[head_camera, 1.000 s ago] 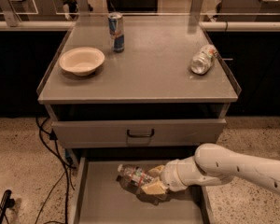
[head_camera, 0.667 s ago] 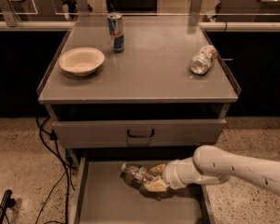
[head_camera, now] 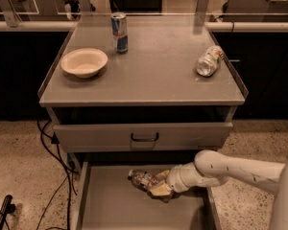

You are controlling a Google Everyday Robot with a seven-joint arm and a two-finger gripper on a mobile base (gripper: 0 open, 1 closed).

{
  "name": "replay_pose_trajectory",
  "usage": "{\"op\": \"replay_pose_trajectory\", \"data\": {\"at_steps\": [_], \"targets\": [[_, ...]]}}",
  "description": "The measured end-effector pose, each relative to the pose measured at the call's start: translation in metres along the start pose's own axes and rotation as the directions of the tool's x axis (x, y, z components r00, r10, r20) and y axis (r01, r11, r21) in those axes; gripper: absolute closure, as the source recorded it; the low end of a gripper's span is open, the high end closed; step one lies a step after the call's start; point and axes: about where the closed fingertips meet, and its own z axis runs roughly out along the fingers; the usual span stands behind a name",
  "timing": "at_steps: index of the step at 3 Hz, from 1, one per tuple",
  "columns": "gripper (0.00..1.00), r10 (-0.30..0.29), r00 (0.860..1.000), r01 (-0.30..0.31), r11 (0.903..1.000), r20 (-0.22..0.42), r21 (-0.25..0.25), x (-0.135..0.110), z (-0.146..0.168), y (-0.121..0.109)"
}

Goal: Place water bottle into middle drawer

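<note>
The water bottle (head_camera: 142,179), clear with a red and green label band, lies tilted over the floor of the open middle drawer (head_camera: 110,207), its cap end to the left. My gripper (head_camera: 158,189) reaches in from the right on a white arm and is shut on the bottle's right end, low inside the drawer near its back middle. The bottle's base is hidden behind the fingers.
Above the open drawer is a shut drawer front with a black handle (head_camera: 144,137). On the cabinet top stand a cream bowl (head_camera: 84,62), a blue-and-silver can (head_camera: 119,32) and a stubby silvery can (head_camera: 209,61) lying on its side. Cables (head_camera: 53,150) hang at the left.
The bottle and gripper have shifted slightly to the right inside the drawer. The arm's elbow has moved a little to the left. Things on the cabinet top have not moved.
</note>
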Motion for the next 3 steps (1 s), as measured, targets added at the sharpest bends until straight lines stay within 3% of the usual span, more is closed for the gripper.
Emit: {"op": "replay_pose_trajectory", "data": {"at_steps": [1,2,3], "targets": [[1.00,0.079,0.997,-0.080,0.9963,-0.027,-0.033,0.0273,0.0289,-0.0158],[0.82,0.080,0.996,-0.081,0.9961,-0.027,-0.036,0.0288,0.0313,-0.0147],[0.57,0.080,0.996,-0.081,0.9961,-0.027,-0.036,0.0288,0.0314,-0.0147]]}}
